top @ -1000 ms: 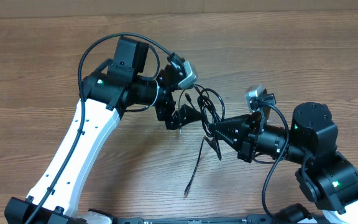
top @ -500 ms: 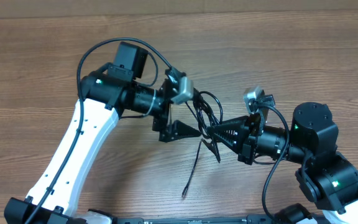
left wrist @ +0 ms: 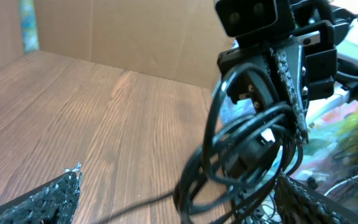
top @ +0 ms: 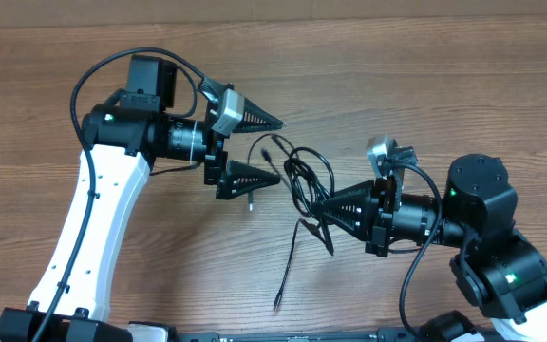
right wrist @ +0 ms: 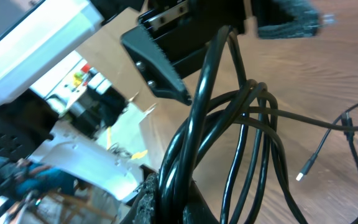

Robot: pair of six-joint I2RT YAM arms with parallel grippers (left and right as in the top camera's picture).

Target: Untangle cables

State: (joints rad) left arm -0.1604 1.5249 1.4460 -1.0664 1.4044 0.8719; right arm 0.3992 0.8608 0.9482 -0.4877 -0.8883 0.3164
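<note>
The right hand (top: 318, 203) is clamping fully shut on the cables (top: 304, 171), and its fingers (right wrist: 166, 198) are pinching several black strands together at the spot where they cross. Out from that grip the cords are fanning into a handful of overlapping loops. In both wrist views these loops appear to be hanging clear of the surface (top: 444, 76) rather than lying flat on it. One loose strand (top: 291, 261) is trailing down from the bundle toward the near edge, its tip hanging above the wood. A small plug end (top: 272, 141) is sticking out of the loops on the far side, pointing toward the other arm. The left hand (top: 279, 150) is standing spread as wide as it goes and holding nothing. It is hovering just beside the loops without touching them, with that plug end sitting roughly in the gap between its fingertips. Judging by this, the work is looking barely begun. The knot is gathered and presented, but the loops are crossing over one another and no cord is lying apart on its own. What appears to be left is taking hold of a free end, drawing it out through the loops, and laying each cable down separately.
</note>
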